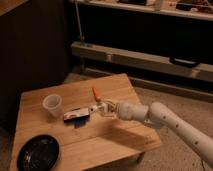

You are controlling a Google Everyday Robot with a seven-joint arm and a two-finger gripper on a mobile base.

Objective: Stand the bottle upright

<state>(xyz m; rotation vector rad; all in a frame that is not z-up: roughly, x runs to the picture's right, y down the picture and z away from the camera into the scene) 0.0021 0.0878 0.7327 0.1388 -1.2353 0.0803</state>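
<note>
My gripper (98, 109) hovers over the middle of the wooden table (115, 145), on an arm that reaches in from the right. It is shut, and a small whitish shape at its fingertips looks like the bottle (93, 107), held tilted well above the tabletop. Most of the bottle is hidden by the fingers. A small orange carrot-like item (96, 92) lies just behind the gripper. A dark packet (76, 115) lies right in front of the gripper's tip, to its left.
A translucent plastic cup (52, 105) stands upright at the left of the table. A black round plate (37, 153) sits at the front left corner. Behind the table runs a dark shelf unit with a pale rail (145, 60).
</note>
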